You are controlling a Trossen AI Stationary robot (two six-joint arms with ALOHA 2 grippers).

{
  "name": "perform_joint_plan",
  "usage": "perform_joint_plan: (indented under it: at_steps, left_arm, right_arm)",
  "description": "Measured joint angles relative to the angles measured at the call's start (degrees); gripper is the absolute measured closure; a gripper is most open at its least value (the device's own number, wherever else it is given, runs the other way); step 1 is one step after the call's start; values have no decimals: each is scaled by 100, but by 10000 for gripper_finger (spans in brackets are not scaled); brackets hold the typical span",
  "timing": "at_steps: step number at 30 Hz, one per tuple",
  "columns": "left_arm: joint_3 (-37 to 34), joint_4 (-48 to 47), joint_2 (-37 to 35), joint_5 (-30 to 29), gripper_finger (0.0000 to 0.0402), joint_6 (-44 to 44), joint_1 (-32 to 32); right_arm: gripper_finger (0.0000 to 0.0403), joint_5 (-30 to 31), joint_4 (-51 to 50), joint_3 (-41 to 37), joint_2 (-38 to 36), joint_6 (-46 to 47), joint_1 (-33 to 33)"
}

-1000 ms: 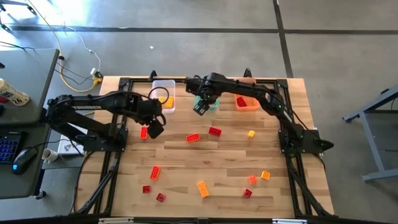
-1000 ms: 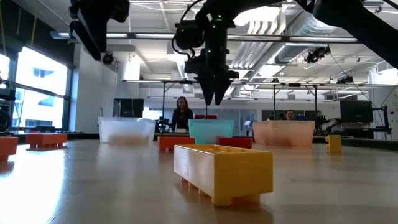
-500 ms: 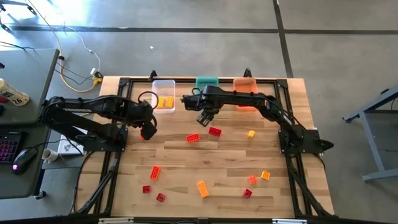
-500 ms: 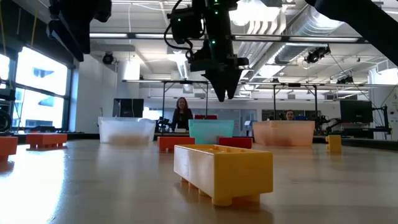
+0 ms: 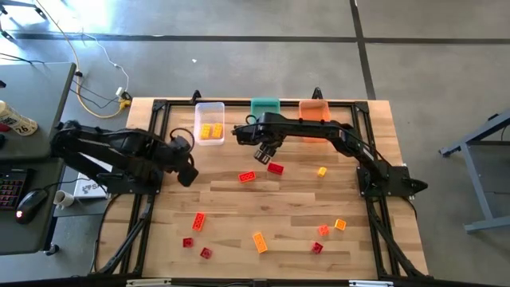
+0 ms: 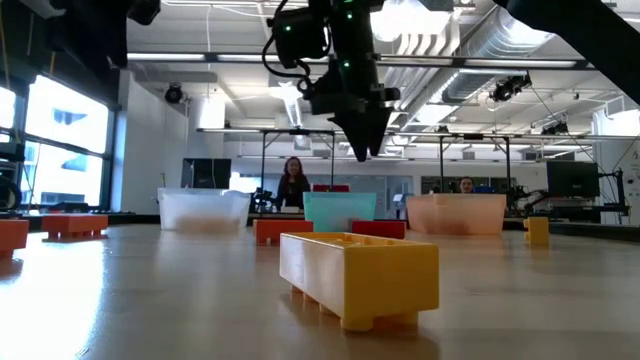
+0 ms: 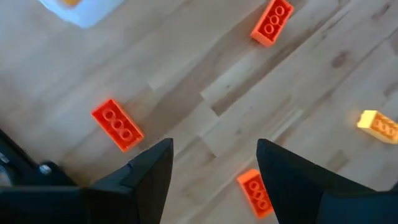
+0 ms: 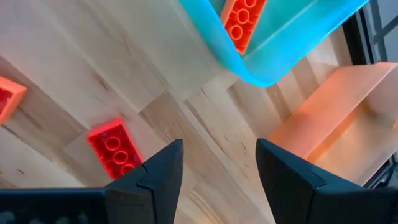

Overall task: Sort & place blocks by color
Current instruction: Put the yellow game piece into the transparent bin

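Wide wooden table (image 5: pixel 239 215) fills the view, blocks scattered all over it. Left arm (image 5: pixel 111 147) reaches in from the table's left edge, its gripper (image 5: pixel 186 171) hanging over bare wood just beside that edge, fingers (image 7: pixel 146 171) spread apart and nothing between them. Right arm (image 5: pixel 343 139) stretches across the back of the table, its gripper (image 5: pixel 265 150) up above the boards in front of the teal bin (image 5: pixel 264 106), jaws parted and empty too.

Three bins line the back edge: clear bin (image 5: pixel 209 121) with yellow blocks (image 5: pixel 210 131) inside, teal bin in the middle with an orange block (image 8: pixel 244 22) in it, orange bin (image 5: pixel 314 109) on the right.

Down on the wood, a red block (image 5: pixel 276 168) lies just beside the right gripper, with an orange block (image 5: pixel 247 176) near it. A yellow one (image 5: pixel 321 171) sits off to the right. Toward the front: an orange block (image 5: pixel 198 221), two small red ones (image 5: pixel 197 248), another orange (image 5: pixel 260 241), and a cluster on the right (image 5: pixel 327 233). Up close to the low camera sits a yellow block (image 6: pixel 358 275).
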Motion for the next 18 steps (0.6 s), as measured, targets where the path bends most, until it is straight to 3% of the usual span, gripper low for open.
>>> perform_joint_plan:
  at_steps: [9, 18]
  left_arm:
    - [-313, 22, 2, -43, 183, -1430, -841]
    - [-705, 94, 5, -228, 181, -2405, -1214]
  right_arm:
    - [215, -68, -1, 0, 0, -869, 0]
    - [215, -224, 6, -13, -300, -1111, 114]
